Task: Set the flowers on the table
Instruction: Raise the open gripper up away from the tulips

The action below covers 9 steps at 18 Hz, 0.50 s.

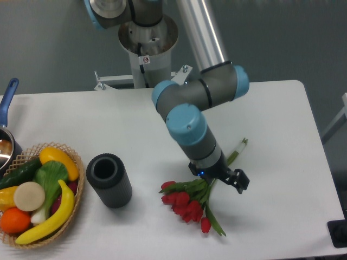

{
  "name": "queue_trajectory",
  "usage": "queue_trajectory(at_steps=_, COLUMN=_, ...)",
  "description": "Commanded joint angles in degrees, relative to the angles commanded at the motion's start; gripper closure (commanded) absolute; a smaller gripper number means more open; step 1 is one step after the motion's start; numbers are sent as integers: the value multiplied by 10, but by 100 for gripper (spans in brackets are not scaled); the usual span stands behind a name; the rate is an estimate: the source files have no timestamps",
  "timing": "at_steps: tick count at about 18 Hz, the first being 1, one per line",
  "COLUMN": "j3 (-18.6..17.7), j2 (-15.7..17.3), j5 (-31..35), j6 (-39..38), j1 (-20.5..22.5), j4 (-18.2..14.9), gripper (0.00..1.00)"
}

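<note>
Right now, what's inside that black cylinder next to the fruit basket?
The black cylinder stands upright with its top open. Only a dark hollow shows inside; nothing sticks out, and its bottom is hidden in shadow.

Smooth matt white counter (135, 119); beside the ribbed matt black cylinder (109, 180), a rough woven wicker basket (76, 203) of glossy plastic-looking fruit; the arm (198, 89) has polished metal tubing
</note>
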Motion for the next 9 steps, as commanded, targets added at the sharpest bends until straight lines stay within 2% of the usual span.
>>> queue_trajectory(at_steps=1, j3=0, j2=13, j5=-19, j6=3, j1=15, j4=-17, gripper=0)
queue_trajectory(at_steps=2, j3=2, j2=26, j5=-33, j6=22, j1=27, j4=-47, gripper=0)
queue_trajectory(at_steps=5, j3=5, j2=57, j5=-42, j6=156, j1=49, j4=-144, gripper=0)
queue_trajectory(at_steps=7, j3=5, j2=76, j5=-52, j6=208, j1=69, j4=-185, gripper=0)
queue_trajectory(at_steps=9, j3=5, j2=96, j5=-90, j6=249, j1=95, j4=-224, gripper=0)
